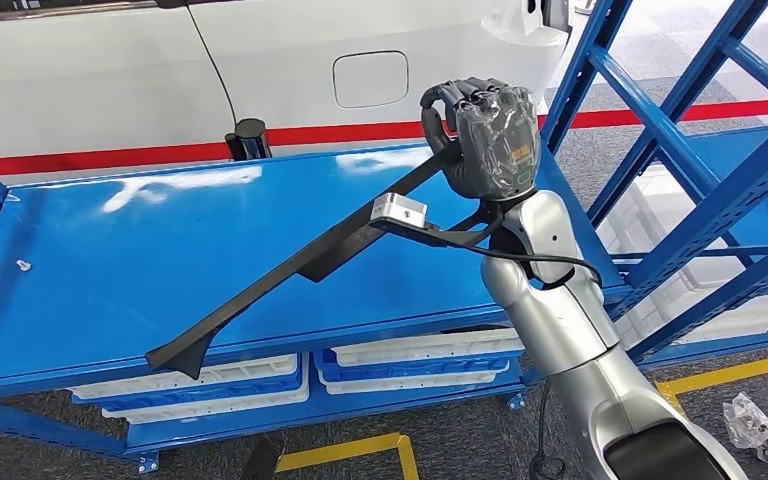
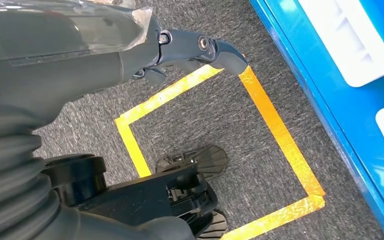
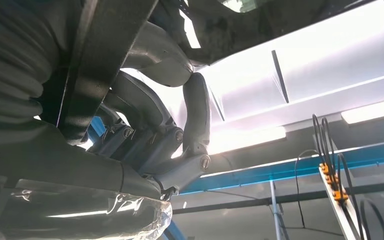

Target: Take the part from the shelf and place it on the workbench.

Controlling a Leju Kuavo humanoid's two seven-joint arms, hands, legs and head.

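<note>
Above the blue shelf (image 1: 160,250), right hand (image 1: 485,140) with fingers (image 1: 475,95) wrapped round one end of long black part (image 1: 290,270); seemingly stiff, light, end-heavy leverage; left hand (image 2: 200,50) empty, open.

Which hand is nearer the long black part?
The right hand: it grips the part at its upper end above the blue shelf. The left hand hangs low over the floor, holding nothing.
</note>
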